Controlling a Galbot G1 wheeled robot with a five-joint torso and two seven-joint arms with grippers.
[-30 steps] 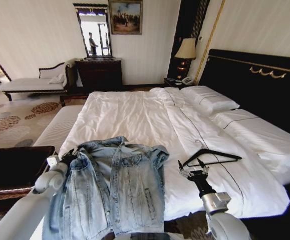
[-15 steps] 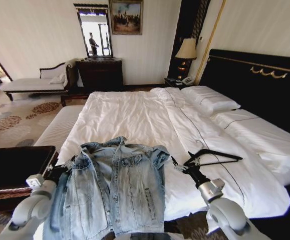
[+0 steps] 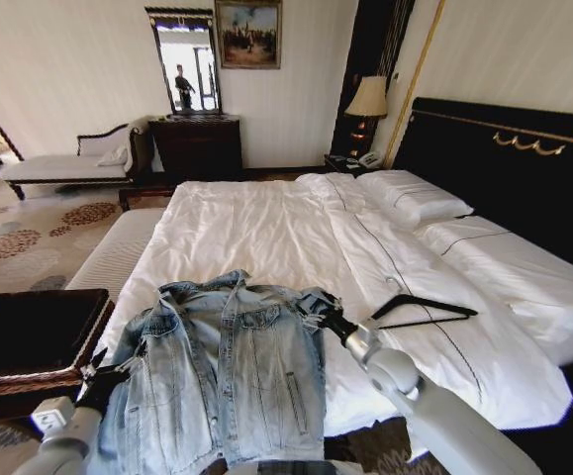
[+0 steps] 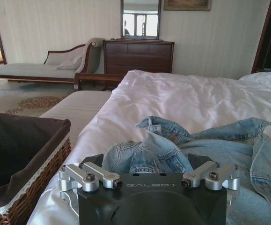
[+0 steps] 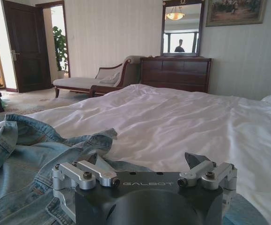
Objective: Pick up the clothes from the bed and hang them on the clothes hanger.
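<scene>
The clothes, a light-blue denim jacket (image 3: 222, 366), lie spread face up at the foot of the bed (image 3: 266, 228). My left gripper (image 3: 103, 374) is at the jacket's left sleeve. In the left wrist view this gripper (image 4: 146, 164) is open, with bunched denim (image 4: 147, 150) between its fingers. My right gripper (image 3: 326, 319) reaches over the jacket's right shoulder. It (image 5: 144, 164) is open just above the denim (image 5: 27, 154). The black clothes hanger (image 3: 420, 309) lies flat on the white sheet to the right of the jacket, apart from both grippers.
A wicker basket with a dark liner (image 3: 29, 332) stands beside the bed on my left. White pillows (image 3: 410, 198) lie against the black headboard (image 3: 504, 168). A chaise (image 3: 63, 163), a dark dresser (image 3: 197, 143) and a lamp (image 3: 368, 99) line the far wall.
My right gripper has swung left, away from the hanger, to the jacket's right shoulder. My left gripper has drawn back and lower along the jacket's left sleeve.
</scene>
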